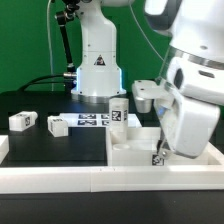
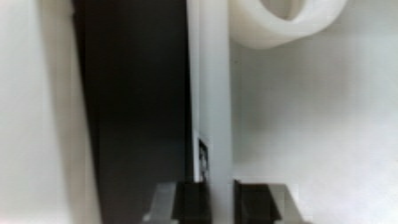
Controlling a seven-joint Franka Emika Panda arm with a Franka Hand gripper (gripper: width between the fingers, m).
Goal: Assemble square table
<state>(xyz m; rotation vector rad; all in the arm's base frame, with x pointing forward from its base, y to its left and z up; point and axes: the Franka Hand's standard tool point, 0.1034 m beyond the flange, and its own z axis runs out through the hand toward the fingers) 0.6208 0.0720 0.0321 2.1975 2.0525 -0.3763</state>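
The square table top (image 1: 128, 141) is a white tray with a raised rim, lying near the front rail on the exterior view's right. My gripper (image 1: 160, 152) is down at its front rim, largely hidden by the arm. In the wrist view the thin rim wall (image 2: 212, 90) runs down between the two dark fingertips (image 2: 192, 203), and the gripper (image 2: 224, 200) is shut on it. The top's flat white floor (image 2: 317, 130) carries a round socket (image 2: 285, 25). Two legs (image 1: 20, 120) (image 1: 57, 125) lie on the left; one stands (image 1: 118, 110) in the top's back left corner; another (image 1: 146, 95) is behind it.
The marker board (image 1: 93, 121) lies flat in front of the robot base (image 1: 97, 70). A long white rail (image 1: 60, 181) edges the front of the black surface, and more rail runs along the left. Black table surface shows beside the rim (image 2: 134, 110).
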